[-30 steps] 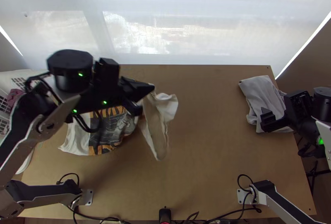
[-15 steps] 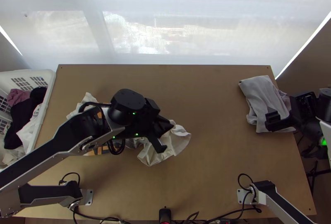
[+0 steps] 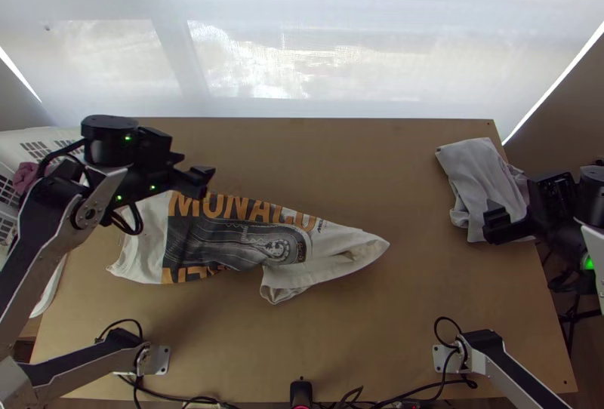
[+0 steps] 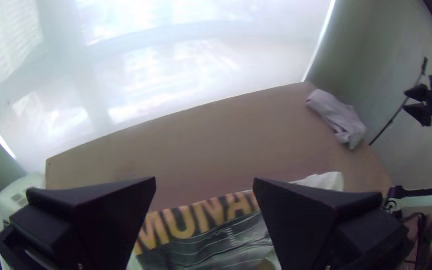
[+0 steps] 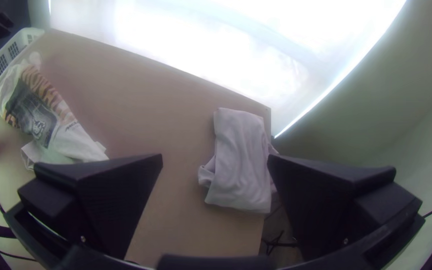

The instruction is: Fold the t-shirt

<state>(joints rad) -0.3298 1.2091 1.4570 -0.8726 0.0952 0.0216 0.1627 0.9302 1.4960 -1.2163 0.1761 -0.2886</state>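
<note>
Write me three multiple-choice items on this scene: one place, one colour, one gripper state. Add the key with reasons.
1. In the top view, where on the table is the grey cloth?
A) left side
B) middle
C) right side

2. What colour are the large letters on the t-shirt?
A) orange
B) green
C) purple

3. How is the left gripper?
A) shut on the t-shirt
B) open
C) shut on nothing

Key:
1 C: it lies by the right edge.
2 A: the print shows orange above the dark picture.
3 B: its fingers stand wide apart in the left wrist view.
</note>
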